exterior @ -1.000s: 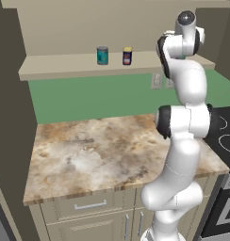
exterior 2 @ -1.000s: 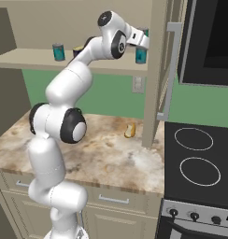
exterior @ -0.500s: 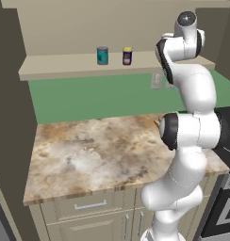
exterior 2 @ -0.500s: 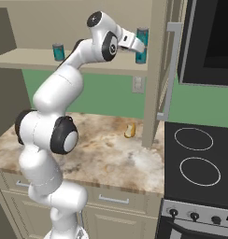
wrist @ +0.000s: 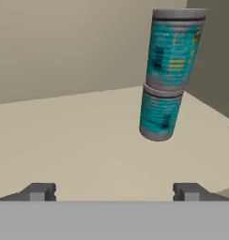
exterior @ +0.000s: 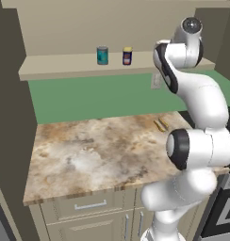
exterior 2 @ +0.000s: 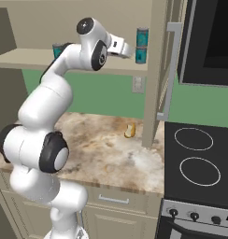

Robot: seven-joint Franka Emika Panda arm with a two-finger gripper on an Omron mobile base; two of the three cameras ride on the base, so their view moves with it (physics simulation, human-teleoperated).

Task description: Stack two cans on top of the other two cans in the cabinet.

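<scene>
- Right now the claw (wrist: 114,191) stands wide, holding nothing; its two tips rise apart at the bottom of the hand view, over the bare beige shelf floor.
- Ahead of the claw, a teal can (wrist: 175,49) sits upright on top of a second teal can (wrist: 158,115); the stack stands on the cabinet (wrist: 64,136) floor, close to the right side wall.
- From the right base view, the same stack (exterior 2: 142,45) stands at the right end of the shelf, with the claw (exterior 2: 126,50) just beside it to the left, apart from it.
- At the other side of the shelf, seen from the left base view, a third teal can (exterior: 102,55) and the navy can (exterior: 127,55) with its yellow top stand side by side, near each other but not touching, neither stacked.
- Below the cabinet, the desk (exterior: 102,150) carries a small yellowish item (exterior 2: 130,131) near the wall; what it is cannot be told.
- Beside the desk sits a black stove (exterior 2: 195,158).
</scene>
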